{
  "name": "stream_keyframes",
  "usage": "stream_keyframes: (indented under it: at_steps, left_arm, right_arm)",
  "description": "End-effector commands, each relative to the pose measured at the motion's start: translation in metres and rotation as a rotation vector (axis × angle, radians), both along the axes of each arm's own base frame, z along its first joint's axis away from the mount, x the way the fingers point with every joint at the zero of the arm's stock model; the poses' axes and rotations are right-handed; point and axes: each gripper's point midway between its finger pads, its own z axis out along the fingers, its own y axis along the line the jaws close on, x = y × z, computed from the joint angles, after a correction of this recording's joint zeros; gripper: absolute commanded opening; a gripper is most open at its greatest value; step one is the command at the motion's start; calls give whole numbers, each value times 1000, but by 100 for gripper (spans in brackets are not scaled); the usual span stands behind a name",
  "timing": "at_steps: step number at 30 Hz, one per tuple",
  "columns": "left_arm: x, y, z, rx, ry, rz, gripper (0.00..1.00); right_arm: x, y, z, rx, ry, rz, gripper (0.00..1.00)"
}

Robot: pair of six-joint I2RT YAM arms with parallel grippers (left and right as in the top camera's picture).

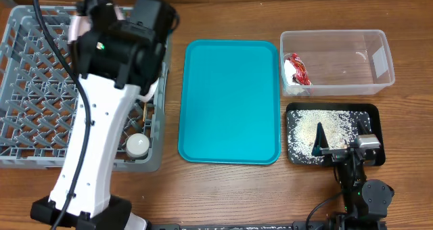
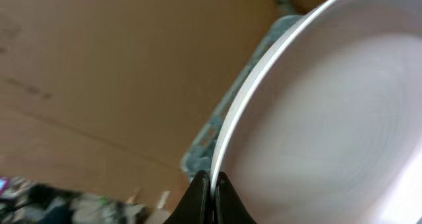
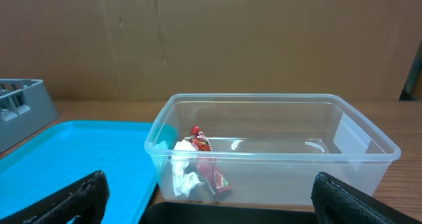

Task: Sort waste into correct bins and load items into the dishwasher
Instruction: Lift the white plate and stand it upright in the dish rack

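My left gripper (image 2: 211,181) is shut on the rim of the round white plate (image 2: 330,118), which fills the right half of the left wrist view. A bit of the grey dishwasher rack (image 2: 204,145) shows behind it. From overhead the left arm (image 1: 115,47) hangs over the rack (image 1: 40,88) and hides the plate. A small white bowl (image 1: 138,145) sits in the rack's near right corner. The red-and-white wrapper (image 1: 296,69) (image 3: 201,161) lies in the clear tub (image 1: 379,54) (image 3: 369,145). White grains cover the black tray (image 1: 301,125). My right gripper (image 1: 344,141) (image 3: 214,204) stands open over that tray, holding nothing.
The bare teal serving tray (image 1: 230,101) (image 3: 79,151) lies between the rack and the two bins. A brown cardboard wall closes off the back of the table. The right arm's base (image 1: 362,196) stands at the near edge.
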Motion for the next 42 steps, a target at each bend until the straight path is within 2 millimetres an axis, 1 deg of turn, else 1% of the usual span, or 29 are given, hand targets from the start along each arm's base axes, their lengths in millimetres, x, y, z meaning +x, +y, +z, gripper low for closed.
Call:
stream_keyframes:
  at_steps: [1, 4, 8, 12, 13, 18, 23, 32, 37, 41, 42]
  left_arm:
    - [4, 25, 10, 152, -9, 104, 4]
    - [7, 37, 5, 179, -14, 157, 4]
    - [8, 49, -12, 193, -47, 224, 4]
    - [7, 58, -25, 305, -112, 273, 4]
    - [8, 59, -31, 323, -109, 274, 4]
    - [17, 59, -77, 350, -62, 268, 4]
    - [29, 61, -111, 378, -13, 267, 4]
    - [50, 69, -156, 400, 70, 282, 4]
    - [56, 67, -172, 408, 100, 271, 4]
    - [59, 60, -171, 410, 96, 254, 4]
    - [59, 58, -170, 408, 88, 250, 11]
  right_arm:
    - [0, 0, -1, -1, -7, 2, 100]
    - [0, 0, -1, -1, -7, 2, 100]
    - [0, 0, -1, -1, -7, 2, 100]
    - [0, 0, -1, -1, -7, 2, 100]
    - [0, 0, -1, -1, -7, 2, 100]
    - [0, 0, -1, -1, -7, 2, 100]
    - [0, 0, -1, -1, -7, 2, 100]
    - [0, 0, -1, -1, -7, 2, 100]
    - [0, 0, -1, -1, -7, 2, 100]
    - [0, 0, -1, -1, -7, 2, 100]
    - [0, 0, -1, -1, -7, 2, 100]
